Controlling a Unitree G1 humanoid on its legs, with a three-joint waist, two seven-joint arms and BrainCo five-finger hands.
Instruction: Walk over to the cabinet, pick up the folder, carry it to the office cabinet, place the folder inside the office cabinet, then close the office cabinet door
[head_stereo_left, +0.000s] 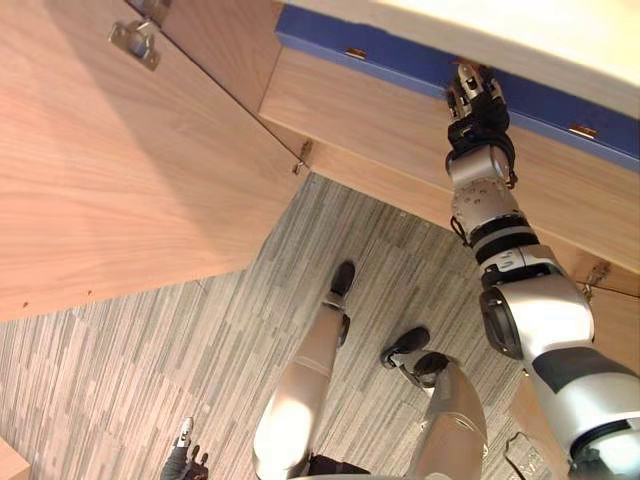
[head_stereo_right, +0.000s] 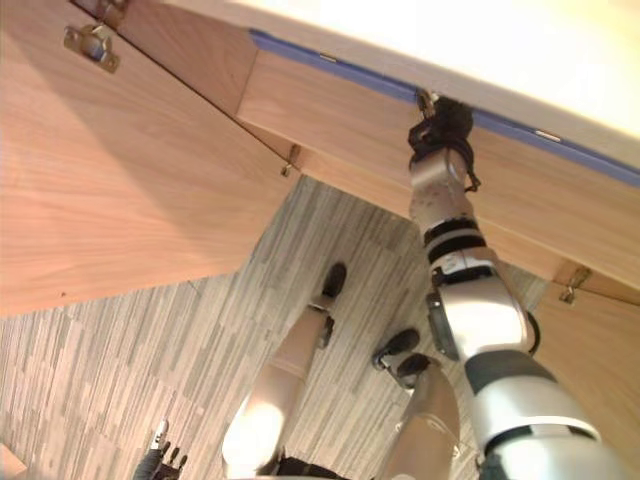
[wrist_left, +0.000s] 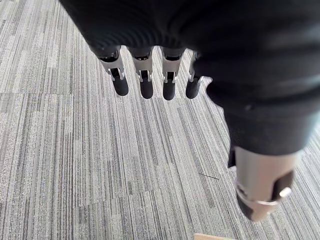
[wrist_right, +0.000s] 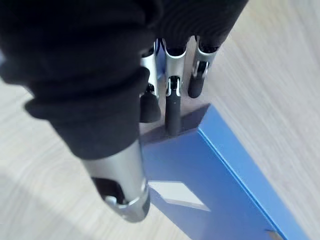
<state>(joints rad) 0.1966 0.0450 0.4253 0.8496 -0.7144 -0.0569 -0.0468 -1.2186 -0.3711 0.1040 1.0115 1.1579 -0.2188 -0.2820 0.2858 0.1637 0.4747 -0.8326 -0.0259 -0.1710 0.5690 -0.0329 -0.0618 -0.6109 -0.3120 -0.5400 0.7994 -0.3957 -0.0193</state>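
Note:
A blue folder (head_stereo_left: 400, 62) lies flat on a wooden shelf (head_stereo_left: 380, 115) of the cabinet, its long edge showing under a pale top board. My right hand (head_stereo_left: 478, 105) is stretched out to that edge. In the right wrist view its straight fingers (wrist_right: 172, 100) rest against a corner of the folder (wrist_right: 220, 200), which bears a white label (wrist_right: 177, 194). The thumb lies apart above the folder, not curled round it. Low beside my body my left hand (head_stereo_left: 183, 462) hangs open, and its relaxed fingers (wrist_left: 145, 75) point at the carpet with nothing in them.
An open wooden cabinet door (head_stereo_left: 120, 170) with a metal hinge (head_stereo_left: 135, 40) stands at the left. Another hinge (head_stereo_left: 303, 155) sits below the shelf. Grey striped carpet (head_stereo_left: 120, 370) covers the floor between the door and the cabinet.

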